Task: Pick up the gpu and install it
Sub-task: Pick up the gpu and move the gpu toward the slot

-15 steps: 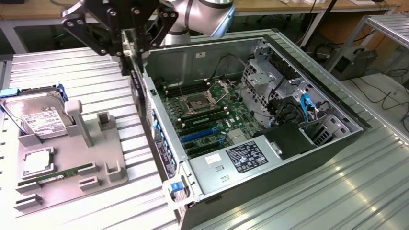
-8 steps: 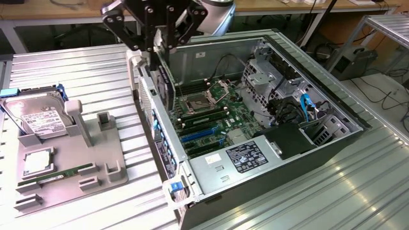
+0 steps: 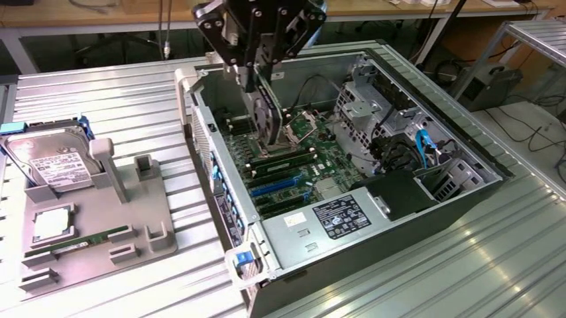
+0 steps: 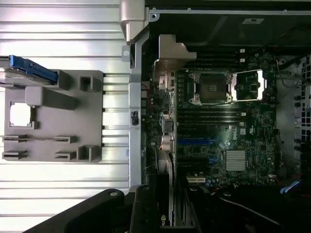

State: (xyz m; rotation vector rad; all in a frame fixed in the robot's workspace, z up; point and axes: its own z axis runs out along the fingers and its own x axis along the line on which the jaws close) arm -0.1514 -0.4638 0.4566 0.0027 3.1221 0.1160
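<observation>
My gripper (image 3: 256, 81) hangs over the open computer case (image 3: 460, 142), shut on the top edge of the gpu (image 3: 265, 116). The gpu is a dark card with a round fan, held on edge and reaching down inside the case above the motherboard (image 3: 292, 173), near its rear wall. In the wrist view the card's edge and silver bracket (image 4: 166, 167) run up the picture from my fingers (image 4: 141, 208) beside the motherboard (image 4: 228, 131), level with the blue slots (image 4: 197, 141). Whether the card touches a slot I cannot tell.
A grey parts fixture (image 3: 97, 218) lies on the ribbed metal table at the exterior view's left. It carries a hard drive (image 3: 53, 165), a square chip (image 3: 52, 224) and a green memory stick (image 3: 79, 242). Drive cages and cables (image 3: 415, 149) fill the case's far side.
</observation>
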